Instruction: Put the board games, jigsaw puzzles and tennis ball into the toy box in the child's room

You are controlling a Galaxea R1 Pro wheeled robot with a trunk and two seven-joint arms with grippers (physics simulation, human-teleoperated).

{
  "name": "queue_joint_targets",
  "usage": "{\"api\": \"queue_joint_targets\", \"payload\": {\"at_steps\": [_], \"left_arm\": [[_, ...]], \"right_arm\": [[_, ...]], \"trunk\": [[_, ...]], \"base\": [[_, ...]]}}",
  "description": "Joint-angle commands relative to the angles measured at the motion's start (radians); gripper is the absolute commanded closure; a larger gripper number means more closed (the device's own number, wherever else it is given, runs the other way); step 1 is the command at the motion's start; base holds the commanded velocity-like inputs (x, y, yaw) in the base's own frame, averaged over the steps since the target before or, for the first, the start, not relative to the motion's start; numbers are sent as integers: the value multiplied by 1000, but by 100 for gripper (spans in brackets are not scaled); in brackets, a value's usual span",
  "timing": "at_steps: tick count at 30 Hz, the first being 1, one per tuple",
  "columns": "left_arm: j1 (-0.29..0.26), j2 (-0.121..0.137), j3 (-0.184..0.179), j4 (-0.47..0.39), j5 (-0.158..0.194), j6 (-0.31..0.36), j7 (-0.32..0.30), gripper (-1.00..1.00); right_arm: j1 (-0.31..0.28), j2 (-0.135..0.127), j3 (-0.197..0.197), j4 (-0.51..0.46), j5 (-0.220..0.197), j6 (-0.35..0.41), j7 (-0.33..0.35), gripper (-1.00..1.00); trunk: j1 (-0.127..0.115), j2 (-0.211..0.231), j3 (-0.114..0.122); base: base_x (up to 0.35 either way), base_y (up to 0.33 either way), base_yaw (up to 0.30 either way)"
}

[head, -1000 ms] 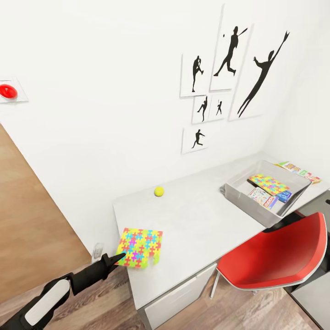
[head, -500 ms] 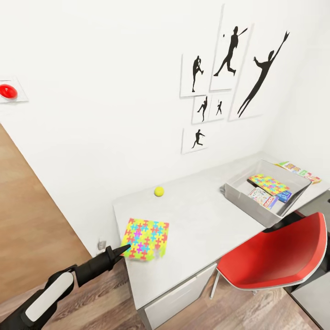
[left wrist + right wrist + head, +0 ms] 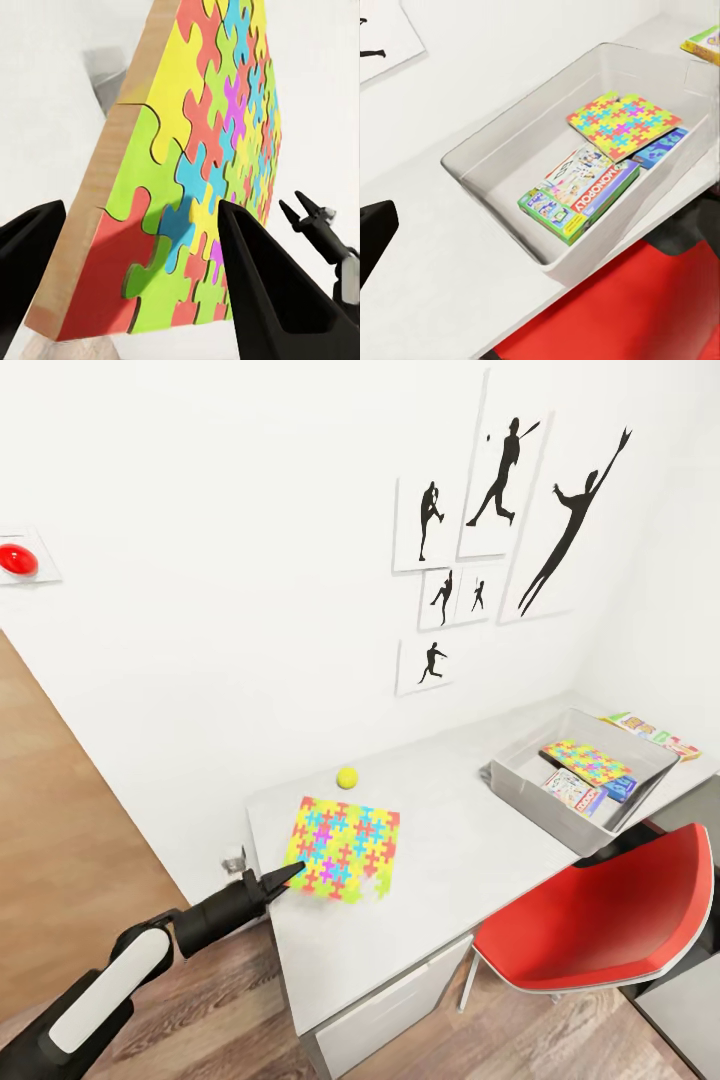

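Observation:
My left gripper (image 3: 292, 874) is shut on the near edge of a multicoloured jigsaw puzzle (image 3: 345, 847), held a little above the left end of the table (image 3: 455, 830). In the left wrist view the puzzle (image 3: 202, 150) sits between the two black fingers (image 3: 270, 292). The tennis ball (image 3: 347, 777) rests just beyond it, near the wall. The toy box (image 3: 520, 775) stands to the right, holding another jigsaw puzzle (image 3: 622, 124), the Monopoly board game (image 3: 585, 191) and a blue one (image 3: 660, 146). A yellow-green-red board game (image 3: 655, 735) lies behind the box. One black finger (image 3: 375, 229) of my right gripper shows beside the box.
A red chair (image 3: 610, 910) is pushed against the table's front, right of a white cabinet door (image 3: 395, 1005). Framed silhouette pictures (image 3: 500, 530) hang on the wall behind. Wooden floor (image 3: 230, 1000) lies under my left arm.
My left gripper has carried the puzzle up and to the right, from the table's front left corner toward the tennis ball. The rest of the scene is unchanged.

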State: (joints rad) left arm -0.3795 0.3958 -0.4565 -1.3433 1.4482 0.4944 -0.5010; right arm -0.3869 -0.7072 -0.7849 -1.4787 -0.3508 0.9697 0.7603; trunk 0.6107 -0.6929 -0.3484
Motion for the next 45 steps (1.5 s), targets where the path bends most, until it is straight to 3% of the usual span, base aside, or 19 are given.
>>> {"api": "queue_joint_targets", "payload": {"at_steps": [1, 6, 16, 26, 37, 45], "left_arm": [[-1, 1, -2, -20, 7, 5, 3, 100], [-1, 1, -4, -68, 8, 5, 5, 100], [-1, -4, -10, -140, 9, 6, 13, 100], [-1, -7, -16, -169, 10, 5, 108, 100], [-1, -8, -77, -182, 11, 1, 158, 100], [-1, -24, -90, -190, 11, 1, 162, 100]], "right_arm": [[-1, -7, -1, 0, 3, 4, 6, -100], [-1, -24, -2, 0, 3, 4, 5, -100], [-1, -33, -2, 0, 3, 1, 5, -100], [-1, -35, -1, 0, 3, 0, 5, -100], [-1, -34, -1, 0, 2, 3, 6, -100], [-1, -34, 0, 0, 0, 4, 7, -100]], "trunk": [[0, -1, -1], [0, -1, -1], [0, -1, -1], [0, -1, -1], [0, -1, -1], [-30, 55, 24]], "base": [[0, 0, 0], [0, 0, 0], [0, 0, 0], [0, 0, 0], [0, 0, 0], [0, 0, 0]]}}
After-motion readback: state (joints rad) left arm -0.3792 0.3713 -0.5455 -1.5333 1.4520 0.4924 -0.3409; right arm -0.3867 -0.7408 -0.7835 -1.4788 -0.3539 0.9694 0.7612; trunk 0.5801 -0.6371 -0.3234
